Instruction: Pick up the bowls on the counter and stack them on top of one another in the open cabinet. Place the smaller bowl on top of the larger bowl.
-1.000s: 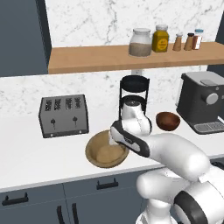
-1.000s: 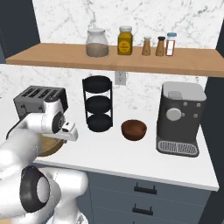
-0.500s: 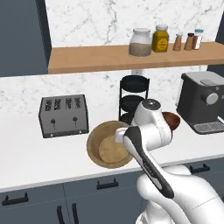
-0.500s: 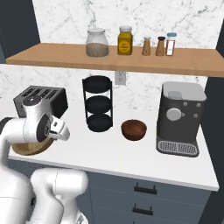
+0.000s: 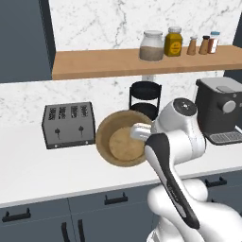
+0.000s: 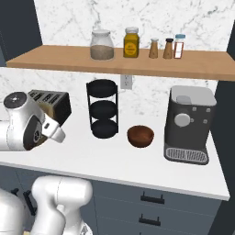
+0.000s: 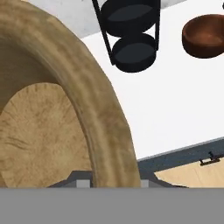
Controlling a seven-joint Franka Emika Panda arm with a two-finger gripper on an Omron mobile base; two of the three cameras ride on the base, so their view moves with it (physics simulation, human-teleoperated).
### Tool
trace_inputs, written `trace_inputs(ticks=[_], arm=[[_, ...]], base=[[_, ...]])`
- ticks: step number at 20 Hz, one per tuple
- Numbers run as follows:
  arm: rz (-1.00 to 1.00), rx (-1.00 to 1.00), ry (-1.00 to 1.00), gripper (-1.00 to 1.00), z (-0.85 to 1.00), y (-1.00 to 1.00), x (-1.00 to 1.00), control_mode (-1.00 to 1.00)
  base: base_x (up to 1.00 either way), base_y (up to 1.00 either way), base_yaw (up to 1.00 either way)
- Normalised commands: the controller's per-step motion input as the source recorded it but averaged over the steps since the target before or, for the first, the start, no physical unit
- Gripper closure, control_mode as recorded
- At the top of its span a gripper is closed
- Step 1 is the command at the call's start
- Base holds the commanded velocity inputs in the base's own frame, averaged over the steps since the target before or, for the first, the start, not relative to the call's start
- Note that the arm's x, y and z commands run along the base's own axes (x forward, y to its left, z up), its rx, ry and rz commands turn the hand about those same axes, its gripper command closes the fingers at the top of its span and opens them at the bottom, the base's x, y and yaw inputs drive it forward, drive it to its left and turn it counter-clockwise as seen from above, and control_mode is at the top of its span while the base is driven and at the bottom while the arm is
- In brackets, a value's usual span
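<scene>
Currently: wide light-tan wooden bowl [image 5: 124, 144], tilted on edge above white marble worktop [image 5: 42, 165], rim pinched in narrow fingers [image 5: 140, 133]; orange-brown wooden shelf [image 5: 99, 64] at twelve o'clock overhead.

larger bowl [image 5: 124, 138] light tan | smaller bowl [image 6: 140, 136] reddish-brown | counter [image 6: 137, 160] white marble

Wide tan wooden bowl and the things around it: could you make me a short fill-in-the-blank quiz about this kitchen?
1. The wide tan wooden bowl is lifted and tilted, its rim between the robot's ____.
2. The small dark reddish-brown bowl rests on the white marble ____.
3. That small bowl sits between the black three-tier rack and the grey ____ machine.

Missing words: fingers; counter; coffee
</scene>
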Motion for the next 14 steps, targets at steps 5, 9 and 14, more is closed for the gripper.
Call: trace_inputs(ticks=[5, 9, 14], arm=[[-0.33, 0.11, 0.00, 1.00, 1.00, 0.00, -0.15, -1.00], [-0.18, 0.16, 0.00, 1.00, 0.93, -0.16, -0.32, -1.00], [-0.02, 0.23, -0.03, 1.00, 0.74, -0.25, -0.08, -1.00]], base=[[0.00, 0.00, 0.00], [0.00, 0.00, 0.00], [0.00, 0.00, 0.00]])
